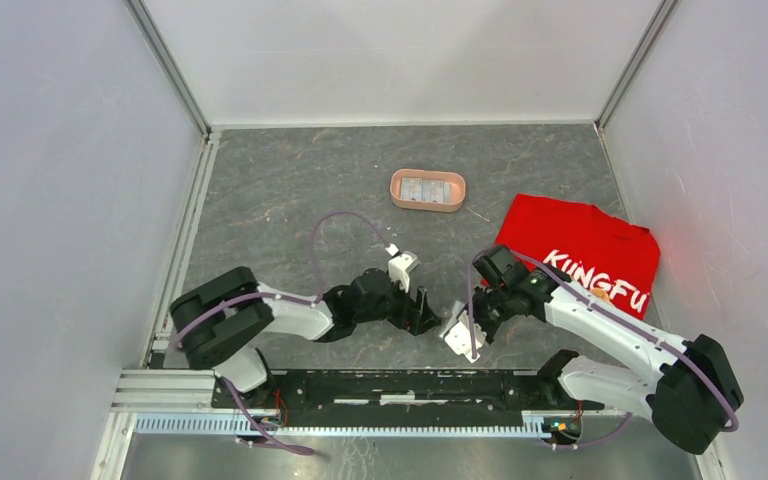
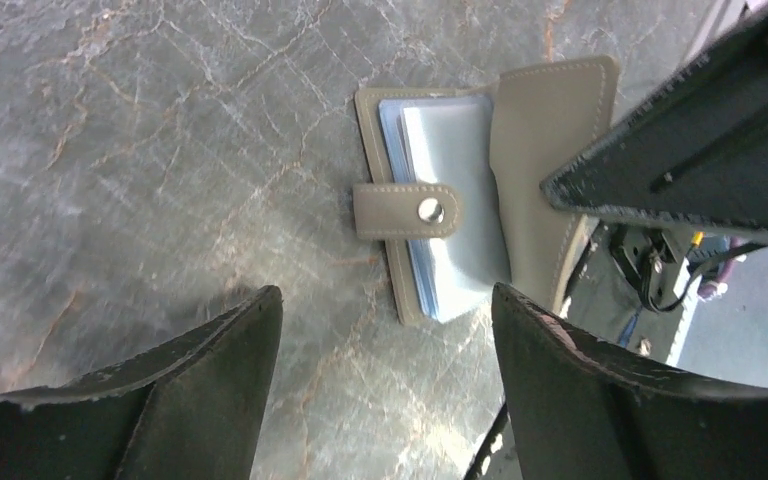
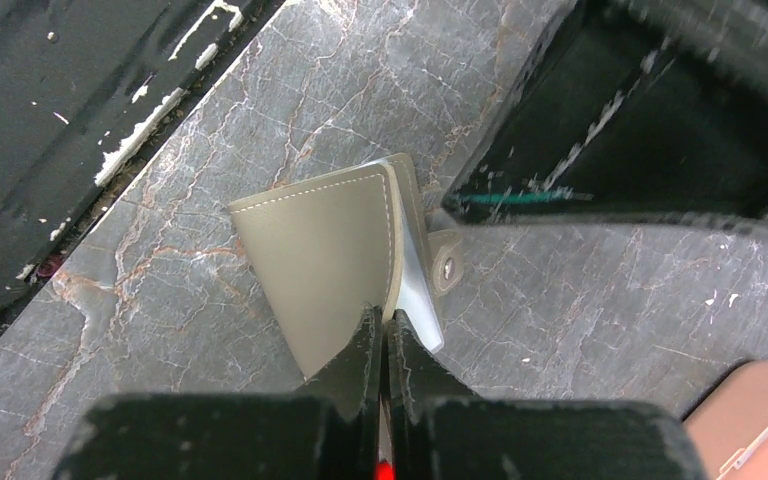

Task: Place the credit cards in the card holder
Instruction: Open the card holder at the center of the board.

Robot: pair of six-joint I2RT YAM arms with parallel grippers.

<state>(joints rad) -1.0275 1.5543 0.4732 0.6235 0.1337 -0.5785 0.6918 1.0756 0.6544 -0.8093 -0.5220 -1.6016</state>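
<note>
The holder point(image 2: 460, 160) lay on the grey marbled table point(image 1: 290, 190) near its front edge, between the two arms. Its cover was swung up and away from the stack of clear sleeves inside. The right claw point(image 3: 384, 318) was pinched tight on the free edge of that cover, its fingers pressed together with only the olive-grey flap between them. The cover stood tilted off the table while the lower half rested flat. The strap point(image 2: 390, 210) with its metal stud point(image 2: 430, 210) lay across the bluish sleeves. The left claw point(image 2: 388, 300) stood wide apart and gripped nothing. In its own camera its two dark fingers framed bare table just short of the holder, touching neither it nor the strap. From above, the two claws were close together, tip toward tip, with the left one just to the left of the holder. The cards point(image 1: 427, 188) were in the pink oval tray point(image 1: 397, 190) farther back on the table, well apart from the holder and both claws; how many lay there could not be told. A red shirt point(image 1: 580, 250) with white lettering lay to the right, beside the right arm. A dark rail point(image 3: 60, 100) ran along the table's front edge, close to the holder.
</note>
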